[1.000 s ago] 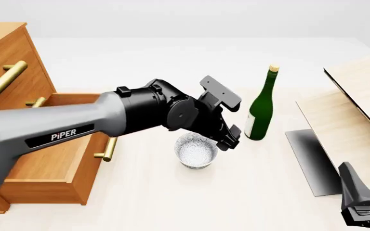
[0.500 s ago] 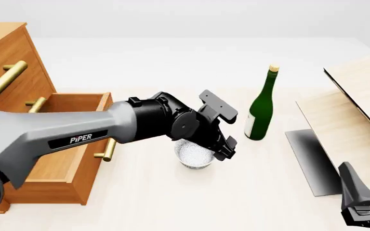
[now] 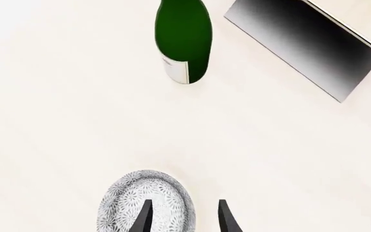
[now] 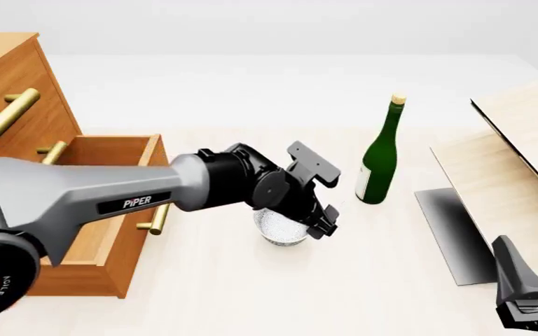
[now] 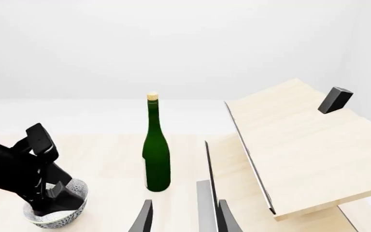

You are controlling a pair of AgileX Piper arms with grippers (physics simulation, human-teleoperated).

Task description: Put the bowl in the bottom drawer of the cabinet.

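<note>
At the far left of the front view stands the large orange-brown wooden cabinet (image 4: pixel 8 91) with brass bar handles, and its wide bottom drawer (image 4: pixel 92 224) is pulled out toward the table's middle, its open box facing up and its brass handle on the front panel facing right. Just right of that drawer front, the small round white bowl with a fine blue-grey speckled pattern (image 4: pixel 283 227) sits upright on the pale wooden table (image 4: pixel 344 294), mouth upward; being round, it has no long axis to speak of, and it is squat with a patterned outer wall and a lighter speckled inside. The grey and black left arm reaches across from the left, and the left gripper (image 3: pixel 184 220) comes down over the bowl's right-hand rim with its dark fingers (image 3: pixel 143 217) parted, one inside the bowl and the other outside the wall; whether they touch the rim cannot be told. Further right, well apart from the bowl, a tall dark green glass bottle with a cork (image 4: pixel 380 164) stands upright. Beyond it lie pale light-wood boards (image 4: pixel 521 140). At the lower right the right gripper (image 5: pixel 184 217) hangs with its fingers spread, holding nothing.
</note>
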